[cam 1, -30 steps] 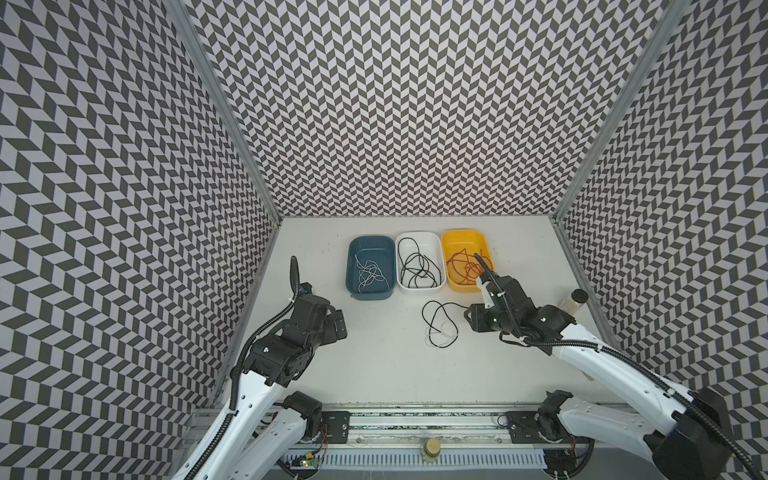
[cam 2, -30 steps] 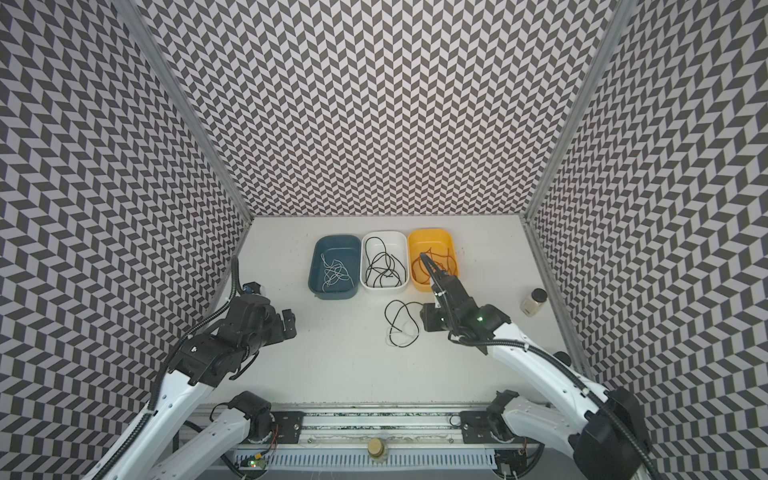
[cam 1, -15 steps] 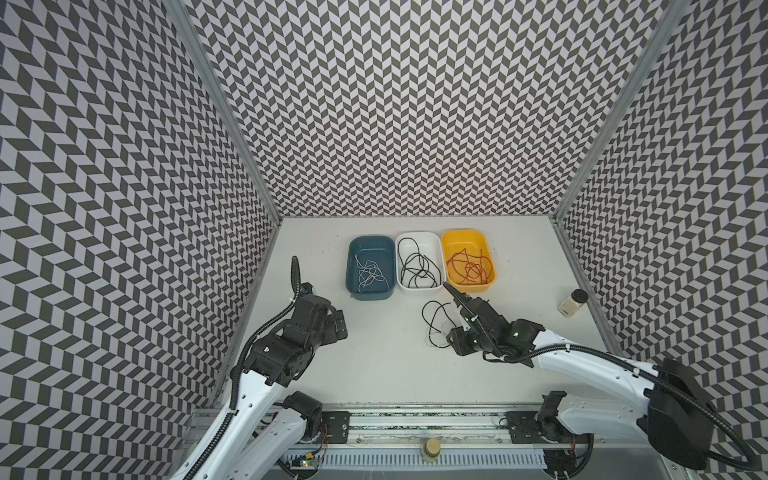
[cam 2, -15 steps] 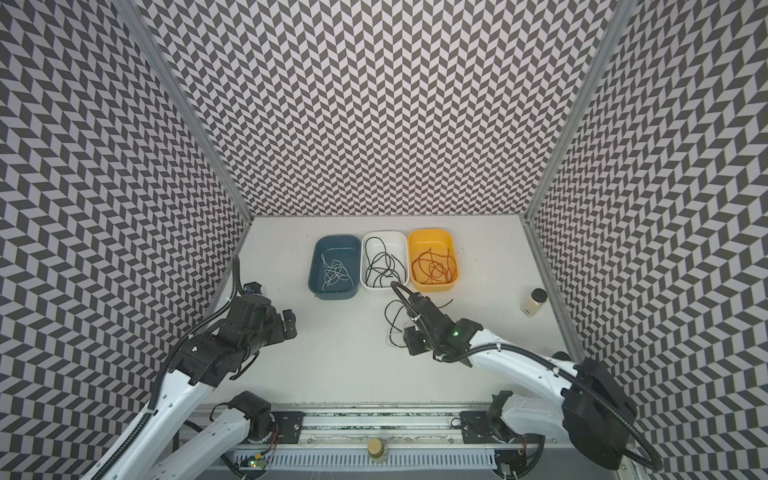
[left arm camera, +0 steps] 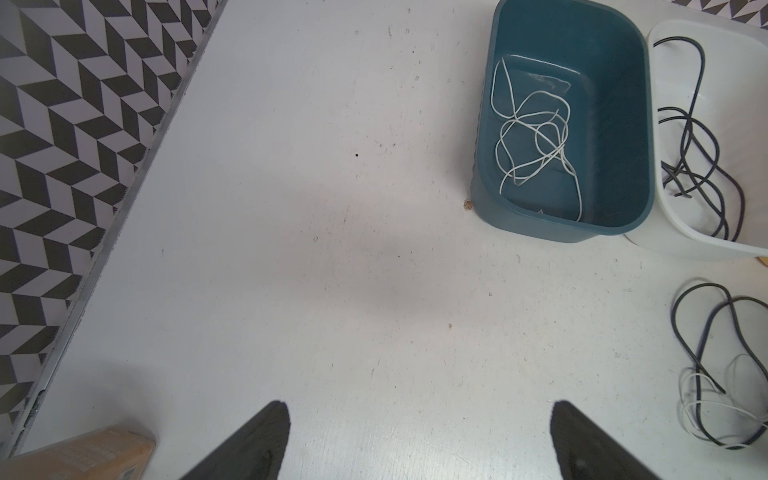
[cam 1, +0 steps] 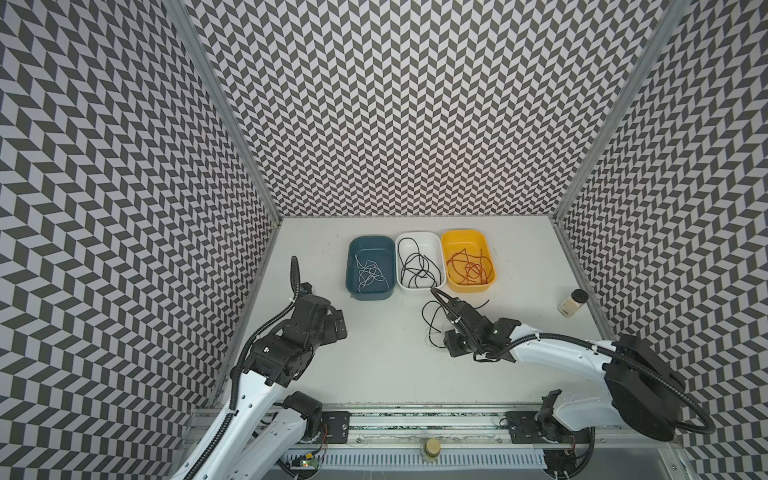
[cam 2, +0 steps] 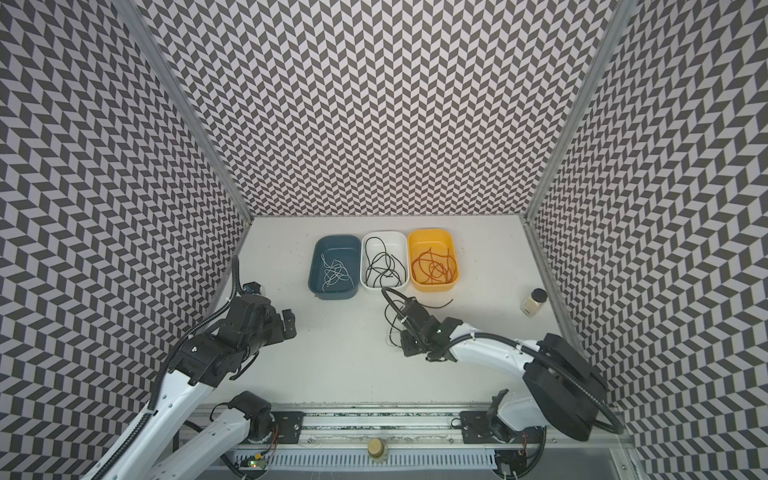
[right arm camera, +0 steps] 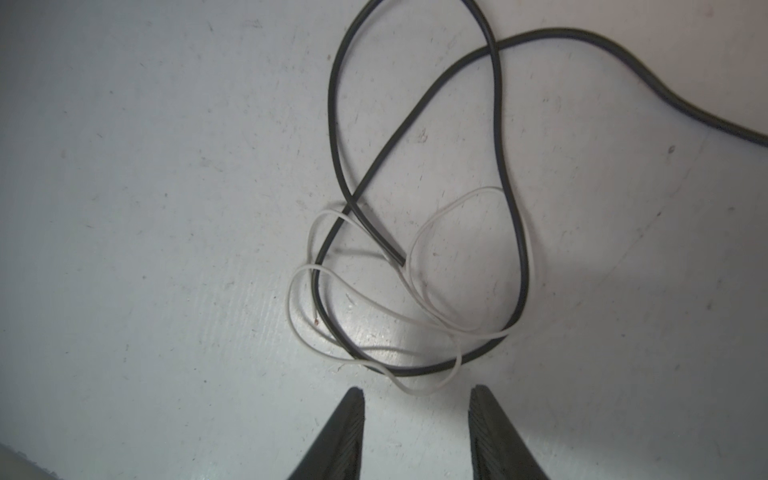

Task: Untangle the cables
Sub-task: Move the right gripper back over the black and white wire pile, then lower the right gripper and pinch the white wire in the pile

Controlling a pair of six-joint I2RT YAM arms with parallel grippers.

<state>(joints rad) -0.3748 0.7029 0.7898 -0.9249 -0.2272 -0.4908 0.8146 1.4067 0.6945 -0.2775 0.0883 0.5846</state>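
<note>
The left arm (cam 1: 253, 399) is seen folded at the left side in both top views, with its elbow raised and its wrist bent forward. The left end effector (cam 1: 335, 328) is held wide open. In the left wrist view its two dark fingers (left arm camera: 257, 444) are spread far apart, and nothing is gripped between them. The right arm (cam 1: 557, 361) is stretched low and inward toward the middle, with the wrist tipped downward. The right end effector (right arm camera: 417, 395) is held partly open, a clear gap being left between its ribbed fingers (right arm camera: 345, 440), and nothing is clasped.
</note>
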